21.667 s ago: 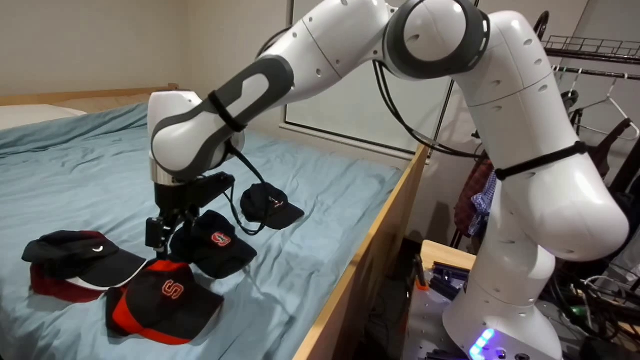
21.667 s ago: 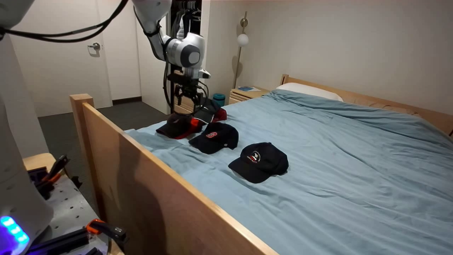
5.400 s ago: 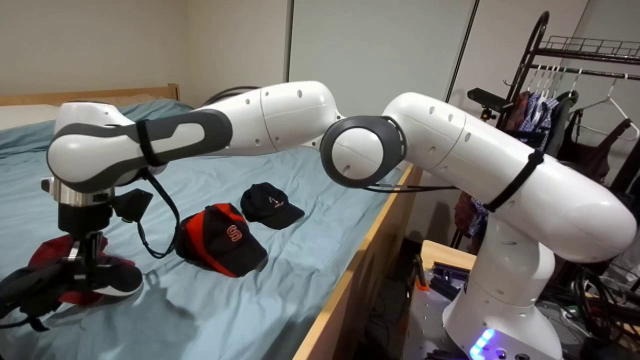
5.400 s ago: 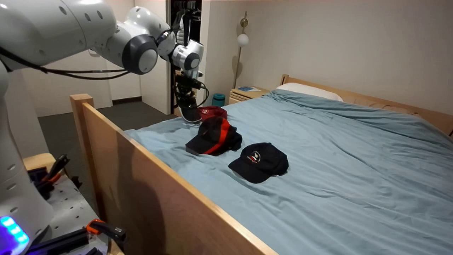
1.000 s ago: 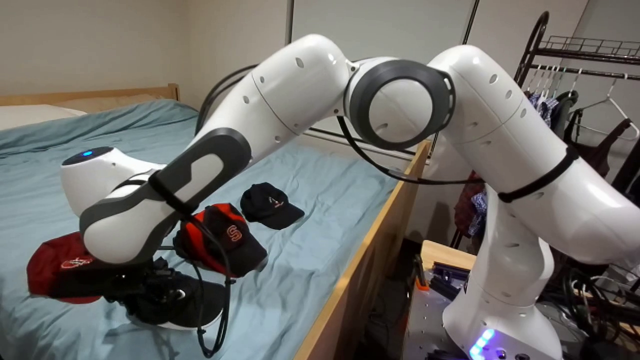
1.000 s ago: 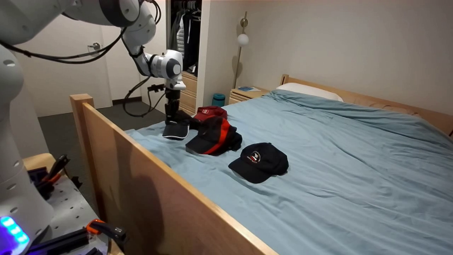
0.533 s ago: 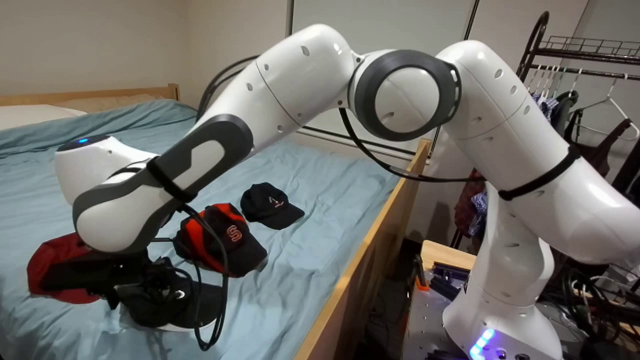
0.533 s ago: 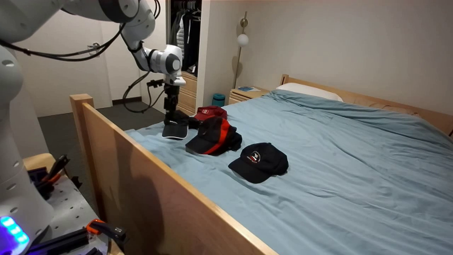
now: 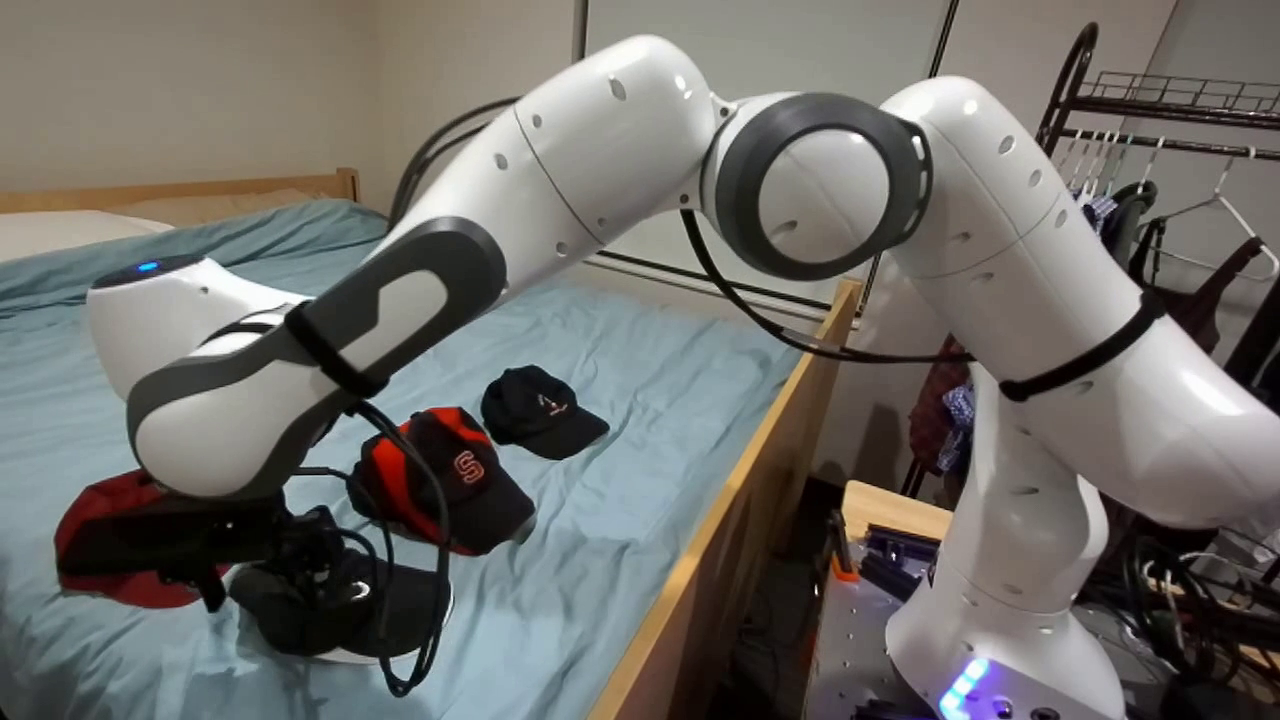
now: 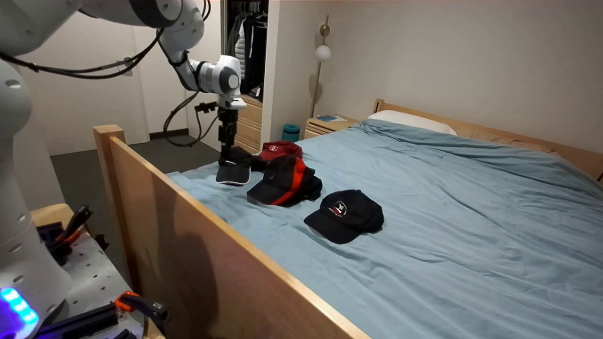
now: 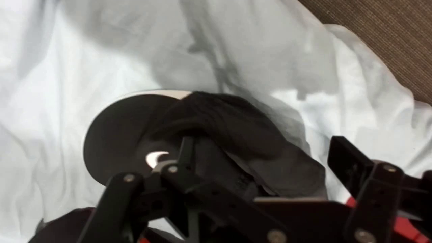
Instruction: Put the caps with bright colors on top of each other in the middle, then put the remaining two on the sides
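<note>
Of the caps with bright colors, the maroon one (image 9: 110, 495) lies on the bed at the left, partly behind the wrist. The red-and-black one (image 9: 470, 490) sits in the middle of the row. At the far end is a dark cap (image 10: 351, 214) with a small red and white emblem. Another dark cap (image 11: 125, 135), with a white swoosh and a white brim edge, rests beside the maroon one. My gripper (image 11: 266, 152) is over its crown, jaws wide apart. One fingertip (image 11: 187, 148) overlaps the crown; contact I cannot tell. The other stands past the cap's side.
The wooden footboard (image 10: 226, 226) runs between the robot base and the bed. In the wrist view the carpet (image 11: 388, 37) shows beyond the bed's edge (image 11: 364, 50). A loose cable (image 9: 440, 600) hangs from the wrist across the swoosh cap.
Over the last second the arm rises slightly; the swoosh cap stays down. Earlier that cap lay on the maroon one. The red-and-black cap now occupies the red-logo black cap's spot.
</note>
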`<state>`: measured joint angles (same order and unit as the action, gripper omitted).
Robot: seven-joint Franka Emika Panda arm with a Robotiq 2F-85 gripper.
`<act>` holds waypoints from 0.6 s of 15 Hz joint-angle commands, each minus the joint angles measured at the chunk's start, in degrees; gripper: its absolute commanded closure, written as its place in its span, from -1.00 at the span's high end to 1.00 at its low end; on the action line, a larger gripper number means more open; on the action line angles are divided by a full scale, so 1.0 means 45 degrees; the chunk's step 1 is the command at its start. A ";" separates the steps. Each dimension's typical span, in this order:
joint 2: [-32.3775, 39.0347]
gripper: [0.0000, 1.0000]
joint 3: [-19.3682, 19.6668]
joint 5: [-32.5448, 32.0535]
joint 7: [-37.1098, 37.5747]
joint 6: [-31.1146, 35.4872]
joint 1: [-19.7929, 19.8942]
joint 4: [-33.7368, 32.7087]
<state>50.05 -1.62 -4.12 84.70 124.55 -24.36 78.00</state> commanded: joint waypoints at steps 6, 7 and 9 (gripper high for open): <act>0.4065 1.00 0.1599 -0.1599 0.0142 -0.0057 -0.0779 -0.6744; 0.4444 1.00 0.1802 -0.1679 0.0119 -0.0387 -0.0831 -0.7439; 0.3580 1.00 0.1530 -0.1406 0.0010 0.0203 -0.0714 -0.5872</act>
<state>66.17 5.26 -10.44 84.75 125.47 -27.58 51.58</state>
